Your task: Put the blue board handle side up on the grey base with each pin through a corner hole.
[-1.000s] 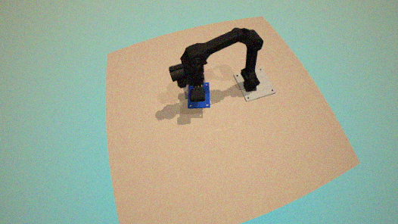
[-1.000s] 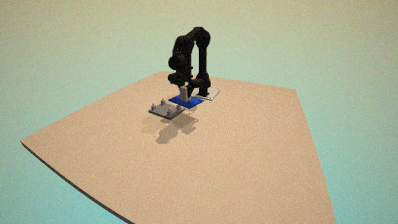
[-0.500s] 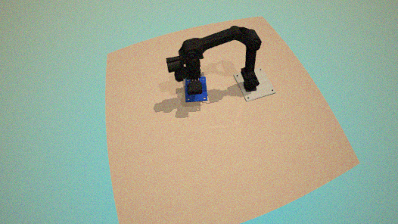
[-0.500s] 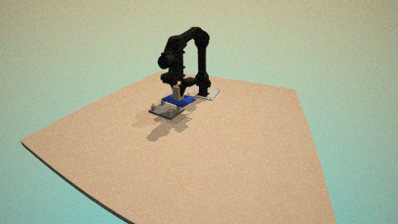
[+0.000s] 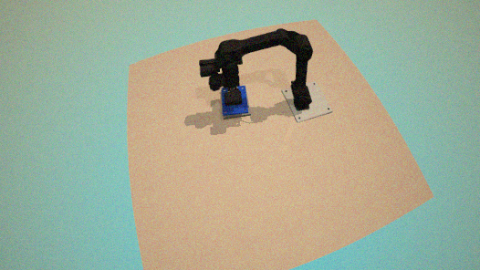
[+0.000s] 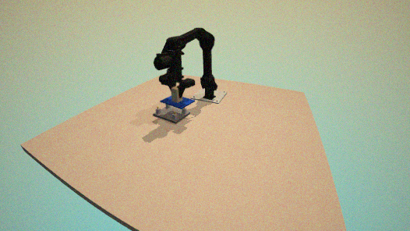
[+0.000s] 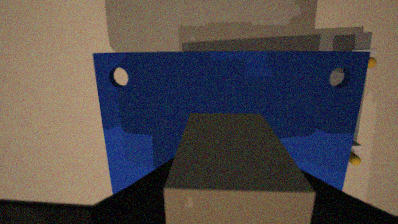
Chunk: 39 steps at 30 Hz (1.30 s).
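My gripper (image 5: 234, 97) (image 6: 177, 93) is shut on the square handle (image 6: 174, 94) (image 7: 240, 205) of the blue board (image 5: 243, 109) (image 6: 188, 102) (image 7: 225, 92). The board is roughly level, handle up, raised above the grey base (image 6: 171, 118), with a visible gap. In the wrist view two gold pins show just beyond the board's right edge, an upper pin (image 7: 372, 62) and a lower pin (image 7: 355, 159), so the board is offset from the posts. Two corner holes show there, the left hole (image 7: 120, 76) and the right hole (image 7: 337, 76). The other corners are hidden by the handle and fingers.
The arm stands on a white mounting plate (image 5: 320, 109) (image 6: 221, 97), right of the base in the top and exterior views. The tan table top (image 5: 274, 182) (image 6: 242, 164) carries the shadows of arm and board around the base.
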Each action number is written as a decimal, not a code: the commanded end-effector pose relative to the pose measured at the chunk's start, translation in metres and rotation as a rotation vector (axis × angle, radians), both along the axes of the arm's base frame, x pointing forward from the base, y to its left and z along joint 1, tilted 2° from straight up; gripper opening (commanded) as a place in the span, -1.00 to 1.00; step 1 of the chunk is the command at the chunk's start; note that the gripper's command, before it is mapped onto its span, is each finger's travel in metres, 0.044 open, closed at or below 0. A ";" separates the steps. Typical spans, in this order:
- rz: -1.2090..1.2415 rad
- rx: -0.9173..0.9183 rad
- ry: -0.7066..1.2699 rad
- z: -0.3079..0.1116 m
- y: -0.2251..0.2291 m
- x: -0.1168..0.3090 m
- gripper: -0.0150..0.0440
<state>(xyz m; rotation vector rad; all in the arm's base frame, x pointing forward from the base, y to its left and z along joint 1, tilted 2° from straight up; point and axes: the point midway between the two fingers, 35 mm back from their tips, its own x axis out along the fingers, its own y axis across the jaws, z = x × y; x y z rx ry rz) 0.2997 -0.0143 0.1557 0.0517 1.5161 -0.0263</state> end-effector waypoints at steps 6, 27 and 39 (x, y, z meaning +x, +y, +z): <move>0.025 0.001 -0.003 0.001 -0.023 0.000 -0.49; 0.046 -0.005 -0.001 -0.001 -0.045 -0.001 -0.49; 0.054 -0.006 -0.001 -0.009 -0.050 -0.001 -0.49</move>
